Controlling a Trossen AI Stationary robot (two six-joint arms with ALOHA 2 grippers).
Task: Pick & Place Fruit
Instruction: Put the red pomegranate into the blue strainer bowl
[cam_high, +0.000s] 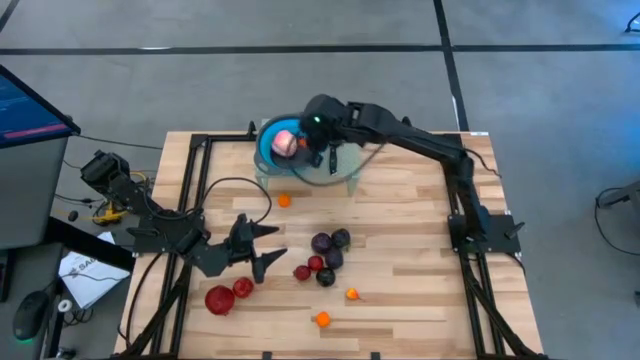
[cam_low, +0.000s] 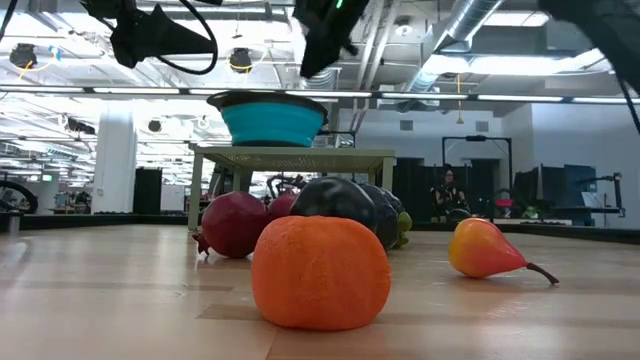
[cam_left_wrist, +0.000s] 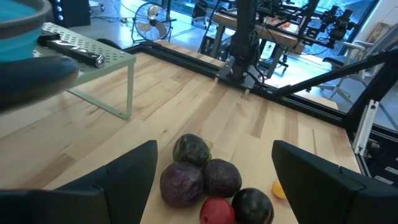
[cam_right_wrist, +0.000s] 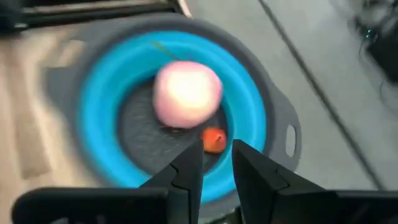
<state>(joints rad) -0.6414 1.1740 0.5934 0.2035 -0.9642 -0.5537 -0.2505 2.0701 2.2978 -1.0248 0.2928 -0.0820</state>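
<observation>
The blue bowl (cam_high: 268, 150) stands on a green stand (cam_high: 345, 178) at the table's far middle. In it lie a pale pink fruit (cam_right_wrist: 186, 93) and a tiny red-orange fruit (cam_right_wrist: 213, 140). My right gripper (cam_right_wrist: 217, 158) hangs above the bowl, its fingers a narrow gap apart and empty. My left gripper (cam_high: 262, 247) is wide open above the table, just left of a cluster of dark purple and red fruits (cam_left_wrist: 205, 180). Two red apples (cam_high: 220, 298) lie near the front left. Tiny orange fruits (cam_high: 321, 320) lie scattered on the table.
A black-handled knife (cam_left_wrist: 74, 50) lies on the green stand beside the bowl. In the low view an orange fruit (cam_low: 320, 272) and a pear-shaped one (cam_low: 485, 250) lie close to the camera. Dark frame rails (cam_high: 190, 180) run along the table's left and right sides.
</observation>
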